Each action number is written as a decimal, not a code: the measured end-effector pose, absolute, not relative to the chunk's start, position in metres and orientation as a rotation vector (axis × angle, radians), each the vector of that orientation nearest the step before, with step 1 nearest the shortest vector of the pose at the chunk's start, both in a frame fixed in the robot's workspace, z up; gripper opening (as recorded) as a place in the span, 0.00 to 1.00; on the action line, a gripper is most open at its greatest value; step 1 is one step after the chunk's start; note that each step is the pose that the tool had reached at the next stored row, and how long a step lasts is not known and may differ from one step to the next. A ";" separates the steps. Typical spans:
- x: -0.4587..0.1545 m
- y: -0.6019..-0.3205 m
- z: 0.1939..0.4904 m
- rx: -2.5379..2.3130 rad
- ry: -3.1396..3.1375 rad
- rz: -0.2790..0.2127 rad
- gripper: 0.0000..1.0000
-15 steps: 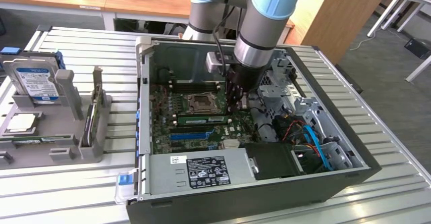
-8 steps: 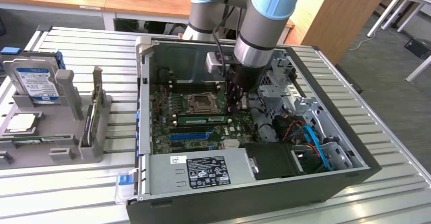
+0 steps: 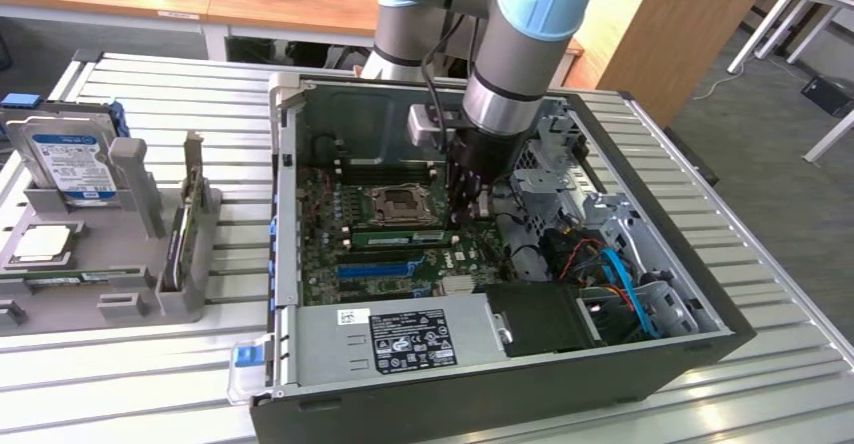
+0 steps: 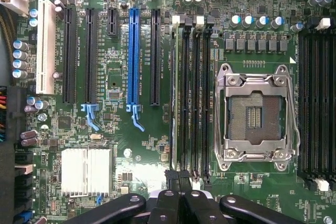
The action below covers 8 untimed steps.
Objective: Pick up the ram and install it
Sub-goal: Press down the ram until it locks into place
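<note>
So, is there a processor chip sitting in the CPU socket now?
No, the CPU socket is empty: inside its metal frame the wrist view shows bare contact pads and no chip.

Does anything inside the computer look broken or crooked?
Nothing looks broken or spilled. The ram sits straight along its slot beside the processor socket. That socket is empty, which may just mean the computer is not finished.

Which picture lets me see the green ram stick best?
The wrist view. There the ram appears edge-on, standing in a memory slot beside the silver processor socket, with the shut gripper at its end. In the exterior view the ram is a small green strip just clear of the arm.
</note>
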<state>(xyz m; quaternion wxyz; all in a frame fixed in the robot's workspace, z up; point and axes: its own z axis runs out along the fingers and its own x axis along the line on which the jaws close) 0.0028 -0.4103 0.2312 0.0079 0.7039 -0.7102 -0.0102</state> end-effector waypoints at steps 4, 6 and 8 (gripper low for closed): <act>0.003 -0.410 0.230 2.200 -2.220 -0.032 0.11; 0.003 -0.410 0.229 2.200 -2.220 -0.031 0.11; 0.003 -0.410 0.229 2.200 -2.220 -0.031 0.11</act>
